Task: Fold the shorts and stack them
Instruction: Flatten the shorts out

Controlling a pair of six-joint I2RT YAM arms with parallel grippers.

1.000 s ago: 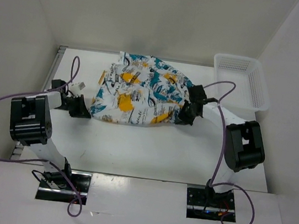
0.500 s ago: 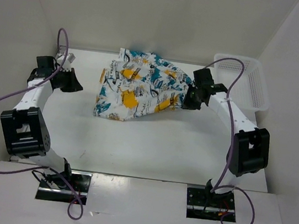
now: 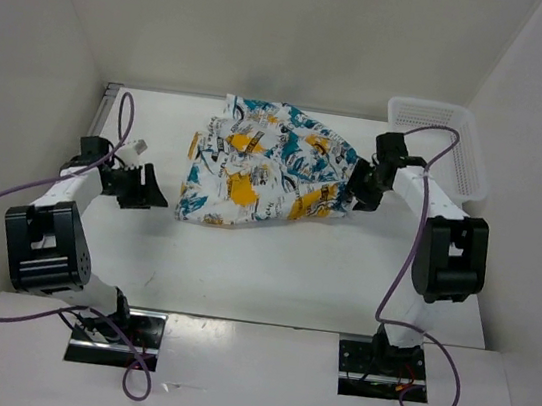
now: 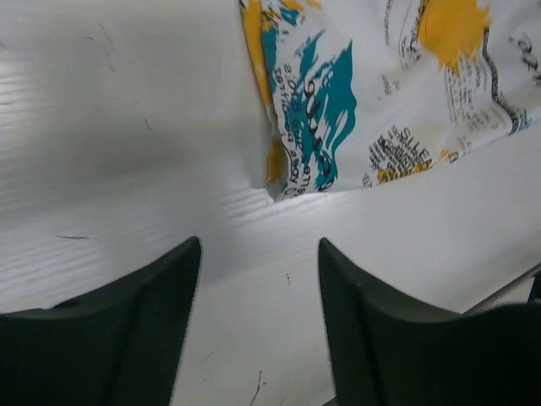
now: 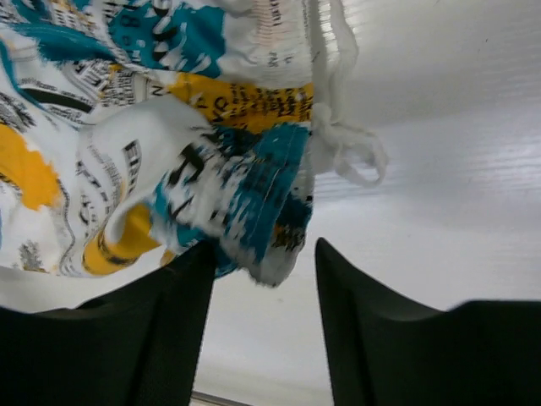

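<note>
From above: shorts (image 3: 268,167) in a rumpled heap on the far middle of the table (image 3: 272,264), a little toward the right side. Busy teal, orange-yellow and black print facing up. Left gripper (image 3: 151,191) low over bare tabletop, just beside the heap's near left corner and clear of the cloth. Right gripper (image 3: 359,193) up against the heap's right edge. White mesh basket (image 3: 464,159) in the far right corner beyond the right arm, not touching the shorts.

From the left wrist: fingers (image 4: 127,338) spread wide, with nothing between them but scuffed white tabletop. Corner of the shorts ahead and to the right of the gap, flat on the table. Teal lettering and an orange patch on that corner.

From the right wrist: fingers (image 5: 127,338) spread wide here too, with no pinch to be seen. Bunched fold of the shorts, teal and black on white, drooping into the gap between the tips. Impossible to tell whether that fold touches either finger. White drawstring (image 5: 347,144) looping off the cloth's right edge onto the bare table.
</note>
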